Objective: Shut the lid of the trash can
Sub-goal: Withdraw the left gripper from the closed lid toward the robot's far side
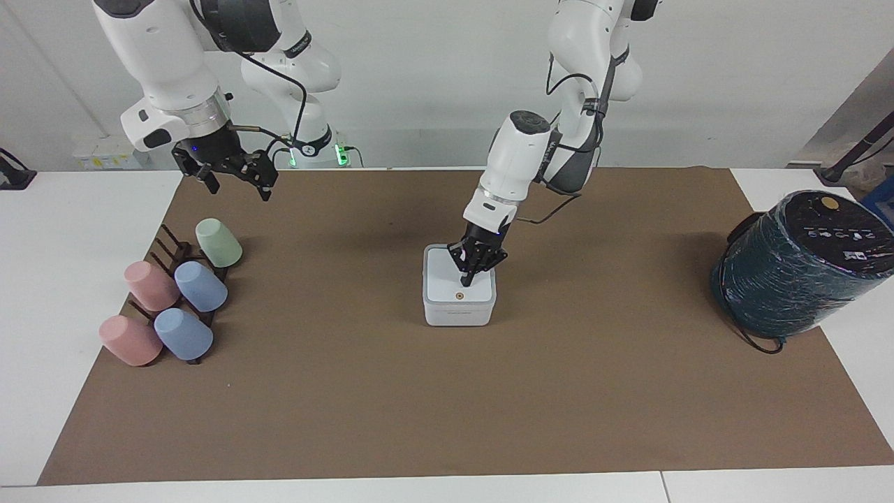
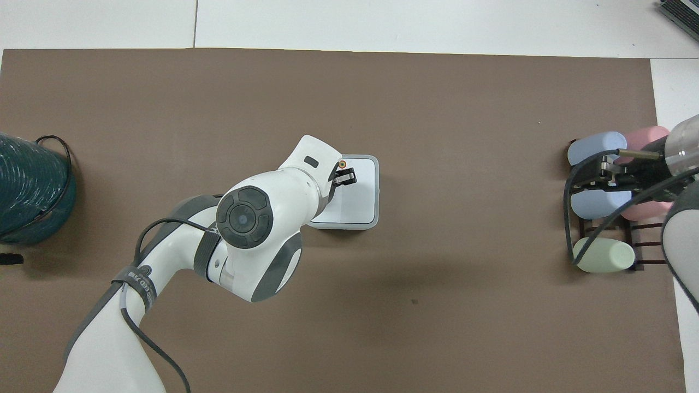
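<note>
The white square trash can (image 1: 459,315) stands at the middle of the brown mat. Its white lid (image 1: 444,283) lies flat on the can, with the orange dot (image 1: 459,296) on the edge farther from the robots. My left gripper (image 1: 466,281) is shut and points down, its tip touching the lid's top near the dot. From above, the lid (image 2: 360,191) shows beside the left gripper (image 2: 345,177), and the left arm covers part of it. My right gripper (image 1: 237,187) is open and empty, waiting in the air over the cup rack.
A dark rack (image 1: 171,253) with several pastel cups lying on it stands at the right arm's end of the mat. A large dark teal wrapped cylinder (image 1: 796,272) with a black cable stands at the left arm's end. The brown mat (image 1: 447,405) covers the table's middle.
</note>
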Robot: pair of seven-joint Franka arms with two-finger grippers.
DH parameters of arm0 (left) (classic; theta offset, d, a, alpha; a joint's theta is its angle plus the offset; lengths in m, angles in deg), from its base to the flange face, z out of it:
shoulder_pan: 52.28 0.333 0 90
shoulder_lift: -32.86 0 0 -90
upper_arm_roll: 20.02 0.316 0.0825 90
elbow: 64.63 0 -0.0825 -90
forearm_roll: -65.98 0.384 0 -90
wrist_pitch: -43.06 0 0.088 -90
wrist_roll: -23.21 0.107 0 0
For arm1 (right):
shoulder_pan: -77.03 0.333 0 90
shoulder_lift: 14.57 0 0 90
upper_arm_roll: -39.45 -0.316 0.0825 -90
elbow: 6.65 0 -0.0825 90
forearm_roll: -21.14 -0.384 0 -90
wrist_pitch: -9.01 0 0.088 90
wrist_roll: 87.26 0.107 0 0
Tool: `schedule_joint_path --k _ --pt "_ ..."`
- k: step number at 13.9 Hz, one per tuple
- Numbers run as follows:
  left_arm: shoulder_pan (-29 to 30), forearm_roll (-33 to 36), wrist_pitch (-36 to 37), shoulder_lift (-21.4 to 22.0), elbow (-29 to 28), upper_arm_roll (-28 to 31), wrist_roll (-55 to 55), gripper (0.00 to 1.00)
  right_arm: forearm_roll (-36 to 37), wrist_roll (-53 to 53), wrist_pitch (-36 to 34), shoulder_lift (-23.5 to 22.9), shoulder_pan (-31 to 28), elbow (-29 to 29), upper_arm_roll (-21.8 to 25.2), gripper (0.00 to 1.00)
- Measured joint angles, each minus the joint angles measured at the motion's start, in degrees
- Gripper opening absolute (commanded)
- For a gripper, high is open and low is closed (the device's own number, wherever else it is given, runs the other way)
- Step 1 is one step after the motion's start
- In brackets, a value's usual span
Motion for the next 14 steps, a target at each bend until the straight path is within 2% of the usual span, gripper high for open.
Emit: schedule_joint_path --k 2,4,5,6,11,14 --pt "0.05 0.00 0.02 -0.10 0.25 0.00 0.53 0.02 0.00 0.00 0.00 0.00 0.00 0.00 0.00 1.00" --pt "0.26 0.00 2.73 -0.65 2.04 -0.01 0.75 0.13 0.00 0.00 0.00 0.00 0.00 0.00 0.00 1.00" --pt "0.42 0.00 6.53 -1.18 4.08 0.02 0.93 0.20 0.00 0.00 0.00 0.00 0.00 0.00 0.00 1.00" --pt "0.61 0.00 11.24 -1.85 6.73 0.13 1.18 0.23 0.00 0.00 0.00 0.00 0.00 0.00 0.00 1.00" --pt "1.21 0.01 30.25 -2.75 17.28 2.42 2.63 0.23 0.00 0.00 0.00 0.00 0.00 0.00 0.00 1.00" --pt "2.94 0.08 43.99 -1.42 24.11 6.45 10.25 0.23 0.00 0.00 0.00 0.00 0.00 0.00 0.00 1.00"
